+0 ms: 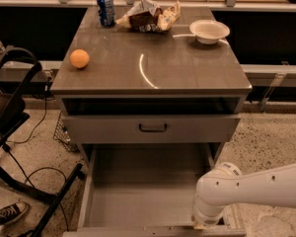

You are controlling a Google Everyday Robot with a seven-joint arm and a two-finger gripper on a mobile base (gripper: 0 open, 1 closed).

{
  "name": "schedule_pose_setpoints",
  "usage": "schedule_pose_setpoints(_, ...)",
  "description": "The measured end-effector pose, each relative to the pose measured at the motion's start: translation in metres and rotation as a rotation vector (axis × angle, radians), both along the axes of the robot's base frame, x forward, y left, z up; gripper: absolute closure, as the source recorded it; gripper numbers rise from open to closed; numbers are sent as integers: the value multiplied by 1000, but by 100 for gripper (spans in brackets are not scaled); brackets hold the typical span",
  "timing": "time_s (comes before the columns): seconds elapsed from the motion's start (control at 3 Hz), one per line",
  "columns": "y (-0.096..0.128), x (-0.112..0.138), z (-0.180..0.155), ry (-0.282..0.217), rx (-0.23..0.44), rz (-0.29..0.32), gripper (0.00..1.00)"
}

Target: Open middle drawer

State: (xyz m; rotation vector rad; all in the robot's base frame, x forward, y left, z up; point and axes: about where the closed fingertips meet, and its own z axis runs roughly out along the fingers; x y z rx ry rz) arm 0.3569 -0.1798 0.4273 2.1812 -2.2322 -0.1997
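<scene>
Dim, warm-tinted light falls from above onto the grey-brown flat-topped bench [153,63]. Its glossy surface throws back a thin curved white glare arc [145,71] at centre and a shorter streak beside the white round bowl [209,31] at upper right. Black shadow fills the band behind the bench and the slot under its top. The pulled-out wide shallow grey metal middle drawer [143,191] is shaded inside. The tool [205,224], at its front edge in the lower right, sits under the brightly lit white arm [256,186]
</scene>
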Motion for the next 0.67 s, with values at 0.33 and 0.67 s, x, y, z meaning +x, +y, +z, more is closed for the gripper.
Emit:
schedule_pose_setpoints(0.33, 0, -1, -1, 2, 0, 0, 5)
schedule_pose_setpoints(0.67, 0, -1, -1, 3, 0, 0, 0)
